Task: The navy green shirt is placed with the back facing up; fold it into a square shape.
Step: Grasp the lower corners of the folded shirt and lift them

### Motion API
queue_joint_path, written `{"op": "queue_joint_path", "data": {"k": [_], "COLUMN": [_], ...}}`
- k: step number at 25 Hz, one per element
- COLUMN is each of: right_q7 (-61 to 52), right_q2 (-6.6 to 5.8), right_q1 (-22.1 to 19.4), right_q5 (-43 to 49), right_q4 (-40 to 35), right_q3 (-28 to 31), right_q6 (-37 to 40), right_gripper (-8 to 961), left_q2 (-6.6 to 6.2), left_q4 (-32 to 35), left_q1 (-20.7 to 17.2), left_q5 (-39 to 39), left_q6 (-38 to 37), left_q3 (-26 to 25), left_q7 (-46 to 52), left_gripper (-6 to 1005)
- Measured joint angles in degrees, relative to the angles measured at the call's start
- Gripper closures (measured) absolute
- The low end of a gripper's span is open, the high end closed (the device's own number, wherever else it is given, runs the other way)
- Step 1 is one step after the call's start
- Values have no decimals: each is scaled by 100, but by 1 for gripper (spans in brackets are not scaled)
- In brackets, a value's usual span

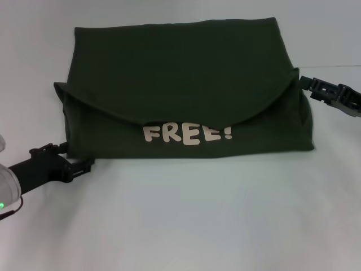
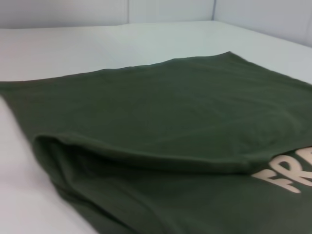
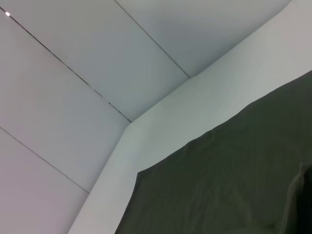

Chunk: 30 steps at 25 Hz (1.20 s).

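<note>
Olive cotton of the navy green shirt (image 1: 186, 84) lies folded on the surface (image 1: 186, 220), flap sagging over "FREE!". Left gripper (image 1: 84, 165) by its near corner and right gripper (image 1: 307, 83) at its edge: the left is open; the right, open or closed, I cannot tell. An uneven lift would likely skew the fold.

Worktop (image 1: 180, 226): plain white, matte, fills the whole head view, front and both side areas bare surface. Lighting even and diffuse, only soft shadows. Left wrist view: far edge of worktop meets a low pale wall (image 2: 63, 12), with a vertical panel seam (image 2: 128, 10) and a second seam nearer the far corner; another wall section runs along one side edge. Right wrist view: white panelled walls (image 3: 73, 97) rise from the worktop's edge, thin dark seams between panels, two walls meeting at a corner (image 3: 129, 123). Small bright light spot (image 3: 7, 13) on one panel.
</note>
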<state>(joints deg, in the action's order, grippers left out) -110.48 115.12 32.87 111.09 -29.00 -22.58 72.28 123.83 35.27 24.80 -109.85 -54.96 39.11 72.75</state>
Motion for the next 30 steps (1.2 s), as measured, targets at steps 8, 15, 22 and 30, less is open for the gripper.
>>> {"op": "queue_joint_path", "data": {"k": [8, 15, 22, 30], "right_q7": [1, 1, -1, -599], "right_q2": [10, 11, 2, -217], "right_q1": [-17, -38, -45, 39], "right_q5": [0, 0, 6, 762], "right_q4": [0, 0, 0, -65], "right_q3": [0, 8, -5, -411], "right_q6": [5, 15, 17, -303], "right_gripper": [144, 144, 145, 147], "left_q2": [-13, -25, -35, -38], "left_q4": [22, -10, 4, 152], "left_q1": [104, 142, 141, 78], "left_q5": [-4, -78, -103, -141], "left_q6": [185, 324, 317, -58], "left_q3": [1, 9, 8, 5], "left_q7": [37, 58, 102, 254], "left_gripper": [278, 550, 892, 961]}}
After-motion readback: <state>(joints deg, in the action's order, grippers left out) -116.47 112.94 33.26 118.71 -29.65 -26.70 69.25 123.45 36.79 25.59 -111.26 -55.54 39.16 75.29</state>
